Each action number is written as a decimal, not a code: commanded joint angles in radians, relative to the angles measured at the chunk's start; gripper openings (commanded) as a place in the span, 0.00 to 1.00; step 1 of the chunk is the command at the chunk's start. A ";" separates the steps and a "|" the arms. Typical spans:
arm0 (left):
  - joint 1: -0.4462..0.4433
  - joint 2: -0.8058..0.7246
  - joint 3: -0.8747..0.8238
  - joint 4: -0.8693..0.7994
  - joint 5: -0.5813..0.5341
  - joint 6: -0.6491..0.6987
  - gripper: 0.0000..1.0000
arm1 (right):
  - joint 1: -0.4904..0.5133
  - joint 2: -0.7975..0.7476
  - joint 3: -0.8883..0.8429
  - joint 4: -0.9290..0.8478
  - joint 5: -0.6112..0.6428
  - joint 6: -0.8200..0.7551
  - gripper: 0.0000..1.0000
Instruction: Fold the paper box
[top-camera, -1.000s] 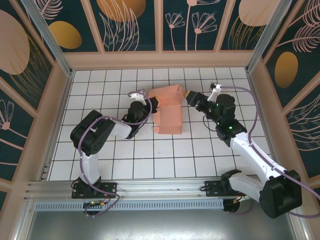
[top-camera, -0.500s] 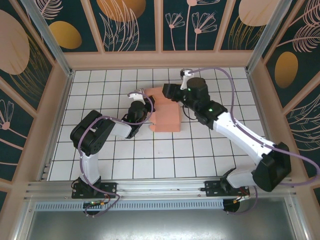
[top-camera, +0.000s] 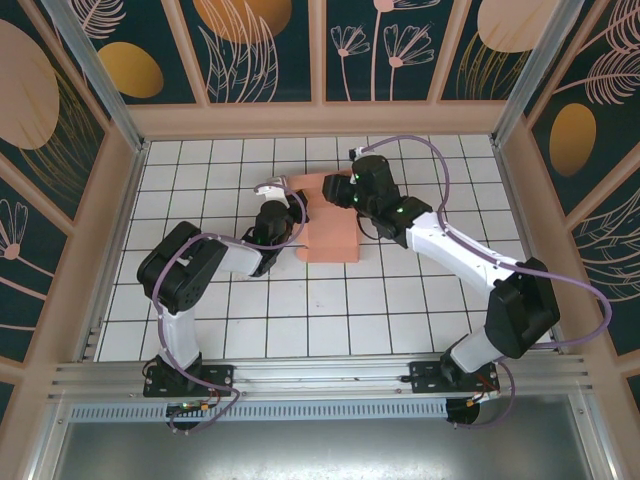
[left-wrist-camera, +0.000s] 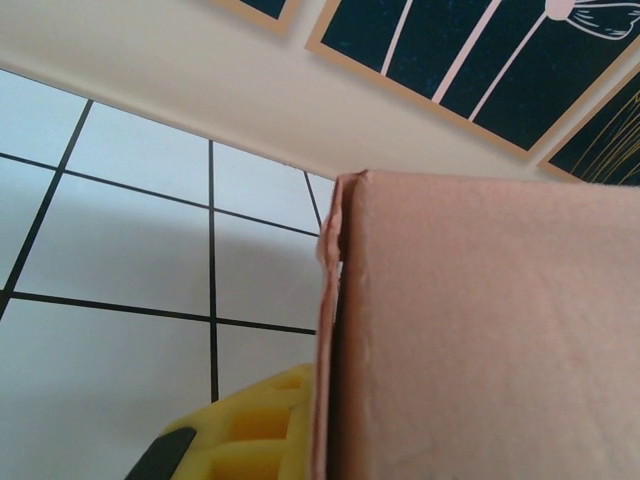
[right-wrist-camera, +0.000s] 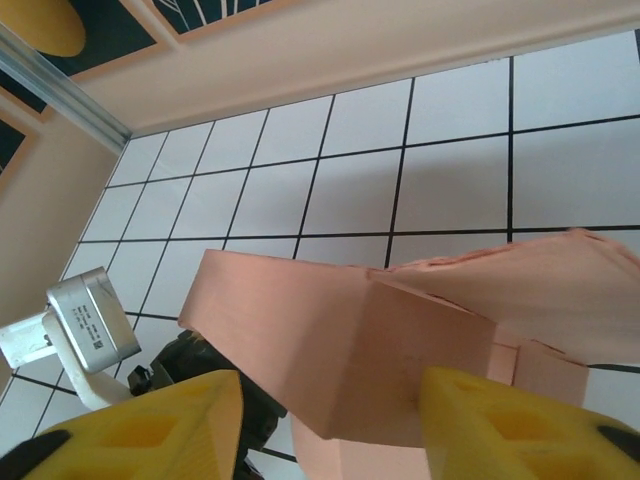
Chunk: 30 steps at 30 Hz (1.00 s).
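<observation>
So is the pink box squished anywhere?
A little. In the left wrist view the paper box has a crinkled upper corner edge, and its layers gape there. In the right wrist view one flap sticks out with a wavy edge, not folded in.

A tabletop (top-camera: 300, 320) of white square tiles with thin black lines spreads beneath and all around the left end effector (top-camera: 297, 208) and the right end effector (top-camera: 335, 188). Beyond both, a plain beige wall base (top-camera: 320, 120) runs along the far edge. Above it stand dark teal panels (top-camera: 375, 45) drawn with pale flowers and leaves. Further left of the left end effector, one panel carries an orange oval (top-camera: 130, 68). A slanted metal post (top-camera: 95, 65) stands in that far left corner, and another post (top-camera: 530, 60) stands far right of the right end effector. Well in front of both, at the near edge, lies a metal rail (top-camera: 300, 375), with a perforated grey strip (top-camera: 300, 410) just beside it.
</observation>
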 joint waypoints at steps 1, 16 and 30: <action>-0.006 -0.029 -0.003 0.020 -0.006 0.012 0.00 | -0.006 0.010 0.007 0.028 0.005 0.040 0.43; -0.005 -0.022 -0.004 0.014 -0.007 0.022 0.00 | -0.044 0.023 0.027 0.046 -0.056 0.148 0.00; -0.005 -0.043 0.003 -0.047 -0.015 0.021 0.00 | -0.041 -0.067 -0.064 0.178 -0.069 0.098 0.46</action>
